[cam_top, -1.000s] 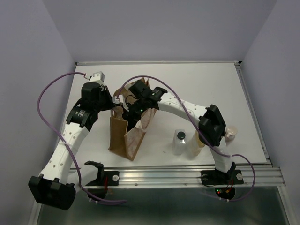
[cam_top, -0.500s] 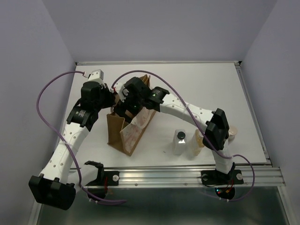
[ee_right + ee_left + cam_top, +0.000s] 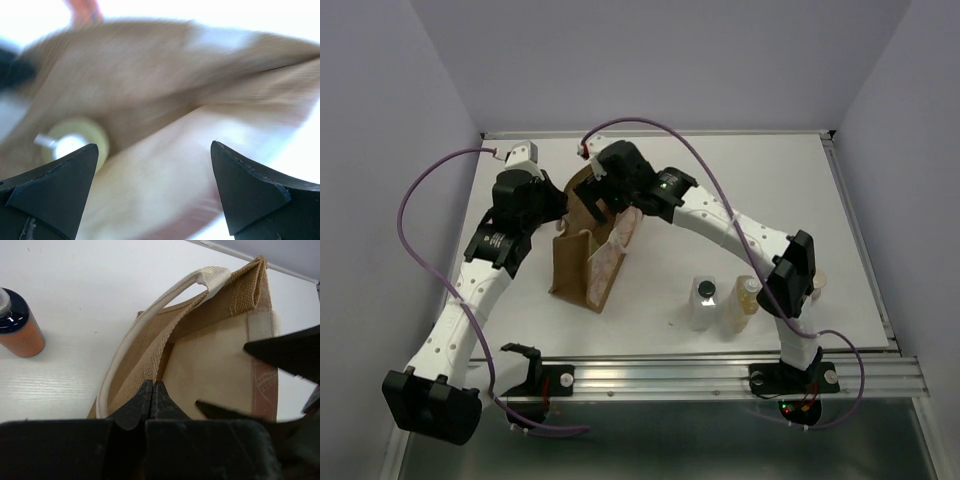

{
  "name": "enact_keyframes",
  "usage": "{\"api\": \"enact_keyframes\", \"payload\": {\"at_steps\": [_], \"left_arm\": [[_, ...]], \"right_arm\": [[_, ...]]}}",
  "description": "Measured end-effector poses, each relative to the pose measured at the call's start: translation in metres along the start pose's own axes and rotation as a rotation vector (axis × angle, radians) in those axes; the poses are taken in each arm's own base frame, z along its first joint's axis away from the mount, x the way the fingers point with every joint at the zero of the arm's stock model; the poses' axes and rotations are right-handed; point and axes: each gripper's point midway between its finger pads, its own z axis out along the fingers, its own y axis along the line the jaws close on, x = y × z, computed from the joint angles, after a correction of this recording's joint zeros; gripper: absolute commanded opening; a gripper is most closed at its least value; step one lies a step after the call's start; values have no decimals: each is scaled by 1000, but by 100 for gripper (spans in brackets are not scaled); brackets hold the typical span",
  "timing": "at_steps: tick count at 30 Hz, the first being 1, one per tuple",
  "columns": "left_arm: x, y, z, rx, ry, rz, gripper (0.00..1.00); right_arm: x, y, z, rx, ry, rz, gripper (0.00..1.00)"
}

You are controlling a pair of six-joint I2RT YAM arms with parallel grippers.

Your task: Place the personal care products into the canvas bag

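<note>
Canvas bag (image 3: 582,275) stands upright left of centre on the desk (image 3: 740,190) in the top view, mouth open, its white, pinkish-red patterned side facing right. My left gripper (image 3: 152,388) is pressed together on the bag's woven rim at the bottom of my left wrist view – the two fingers meet with the fabric between them, right beside the white handle (image 3: 150,315) that loops up and to the right.

My right gripper (image 3: 154,150) hangs over the bag's mouth with its fingers spread wide apart and nothing between them. Below it, at the lower left of a blurred right wrist view, the pale yellow-green bottle (image 3: 75,142) with its white top sits inside the bag, against the brown wall.

Three products are out on the desk, lower right of the bag in the top view: the clear squarish bottle (image 3: 703,303) with a black cap, the amber bottle (image 3: 744,303) just beside it on its right, and – partly hidden behind my right arm – the beige-peach bottle (image 3: 817,284) near the desk's right edge.
</note>
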Motion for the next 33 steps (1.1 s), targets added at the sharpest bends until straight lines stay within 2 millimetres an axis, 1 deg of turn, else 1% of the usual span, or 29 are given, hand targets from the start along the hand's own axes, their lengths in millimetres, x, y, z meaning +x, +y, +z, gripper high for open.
{"api": "enact_keyframes", "payload": {"at_steps": [1, 2, 3, 5, 7, 10, 12, 14, 16, 18, 20, 21, 23, 25, 26, 27, 29, 30, 31, 33], "left_arm": [[2, -1, 1, 4, 6, 1, 0], [3, -2, 1, 5, 9, 2, 0], [4, -2, 3, 5, 15, 3, 0], [6, -2, 5, 5, 21, 2, 0], [7, -1, 9, 1, 25, 0, 0], [8, -1, 14, -4, 28, -1, 0], [8, 1, 18, -15, 26, -5, 0], [8, 3, 19, -27, 24, -9, 0], [7, 4, 20, -35, 20, -12, 0], [6, 6, 20, -44, 15, -16, 0], [6, 7, 20, -54, 11, -20, 0], [5, 8, 20, -58, 8, -22, 0], [4, 9, 19, -65, 3, -26, 0], [3, 9, 17, -67, -1, -28, 0], [3, 10, 17, -69, -2, -30, 0], [3, 10, 16, -73, -3, -31, 0], [2, 12, 16, -80, -6, -34, 0], [2, 12, 16, -84, -9, -36, 0], [1, 13, 15, -87, -11, -36, 0], [1, 15, 14, -98, -15, -39, 0]], "right_arm": [[-11, -14, -2, 29, -37, 42, 100], [-17, -24, -5, 47, -59, 71, 100], [-28, -41, -13, 74, -95, 110, 100], [-46, -64, -30, 109, -162, 166, 100], [-72, -89, -52, 144, -250, 226, 100], [-99, -107, -78, 165, -357, 291, 100], [-107, -111, -89, 163, -395, 330, 100], [-106, -111, -90, 157, -403, 362, 100], [-96, -105, -83, 136, -378, 397, 100], [-76, -96, -71, 110, -323, 427, 100], [-52, -86, -55, 84, -250, 453, 100], [-37, -80, -47, 69, -201, 468, 99], [-20, -72, -38, 49, -147, 482, 95], [-10, -64, -30, 22, -104, 493, 67], [-5, -61, -24, 9, -84, 497, 42], [0, -58, -19, 3, -66, 498, 33], [8, -55, -11, -2, -33, 504, 20], [13, -55, -6, 4, -14, 498, 4], [16, -56, -4, 17, -2, 496, 1], [20, -62, -3, 54, 11, 486, 1]]}}
